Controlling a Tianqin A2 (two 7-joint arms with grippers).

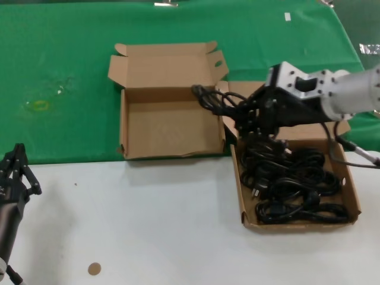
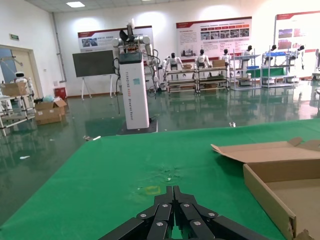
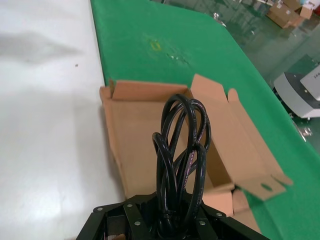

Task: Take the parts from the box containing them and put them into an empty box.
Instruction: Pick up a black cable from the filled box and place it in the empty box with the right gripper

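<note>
Cords [image 1: 294, 184] in right box [image 1: 354, 196]

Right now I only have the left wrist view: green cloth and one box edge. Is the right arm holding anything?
Observer: Yes, the right gripper is shut on a cord coil, lifted.
Operator: Over which box?
Observer: Between them, at the empty box's right wall.
Operator: Any cords left?
Observer: Several lie in the full box.
Operator: My left gripper?
Observer: The left gripper waits shut over the white table, near-left.
</note>
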